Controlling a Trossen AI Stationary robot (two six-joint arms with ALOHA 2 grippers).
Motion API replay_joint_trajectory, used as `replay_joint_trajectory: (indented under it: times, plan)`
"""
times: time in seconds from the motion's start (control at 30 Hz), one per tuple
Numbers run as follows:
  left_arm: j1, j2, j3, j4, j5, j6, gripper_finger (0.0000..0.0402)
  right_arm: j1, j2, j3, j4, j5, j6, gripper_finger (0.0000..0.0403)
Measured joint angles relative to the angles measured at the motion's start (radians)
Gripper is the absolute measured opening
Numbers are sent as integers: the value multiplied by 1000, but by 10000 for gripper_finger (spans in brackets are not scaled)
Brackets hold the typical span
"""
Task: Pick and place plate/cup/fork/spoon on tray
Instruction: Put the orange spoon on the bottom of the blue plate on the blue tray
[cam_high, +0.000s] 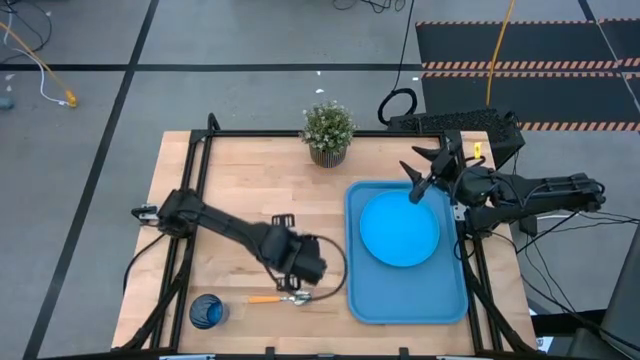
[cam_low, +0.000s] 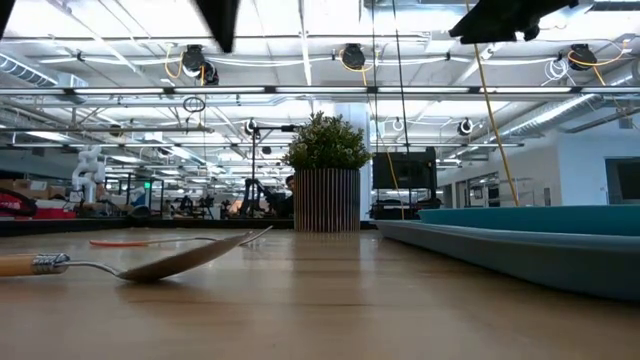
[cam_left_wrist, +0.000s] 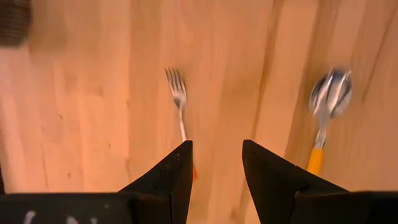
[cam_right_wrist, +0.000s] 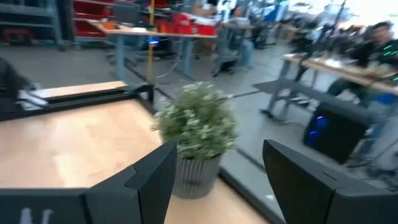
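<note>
Our left gripper (cam_left_wrist: 216, 155) is part-open and empty; the fork (cam_left_wrist: 178, 99) just ahead looks light, stiff, slippery: grasp its handle.

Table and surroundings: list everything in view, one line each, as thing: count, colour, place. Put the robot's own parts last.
tray: one, blue, right half of the table.
plate: one, sky-blue, lying in the tray's far half.
cup: one, dark blue, near left corner of the table.
spoon: one, silver bowl, yellow-orange handle, on the wood between cup and tray.
fork: one, silver tines, on the wood beside the spoon.
potted plant: one, green in a ribbed pot, far edge of the table.
left gripper: one, dark, fingers apart above the fork, empty.
right gripper: one, dark, fingers open over the tray's far corner, empty.
</note>
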Motion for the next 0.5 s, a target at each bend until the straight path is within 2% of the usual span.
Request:
replay_joint_trajectory:
  times: [0.1,0.27,0.5]
  plan:
    - [-31,-2,-104,61,3,-21,143,12,5,0,-9,-43,49,231]
    - [-67,0,-249,247,26,-29,143,42,24,0,-30,-44,118,231]
    - [-113,-1,-328,282,59,-126,143,88,63,1,-113,-44,236,231]
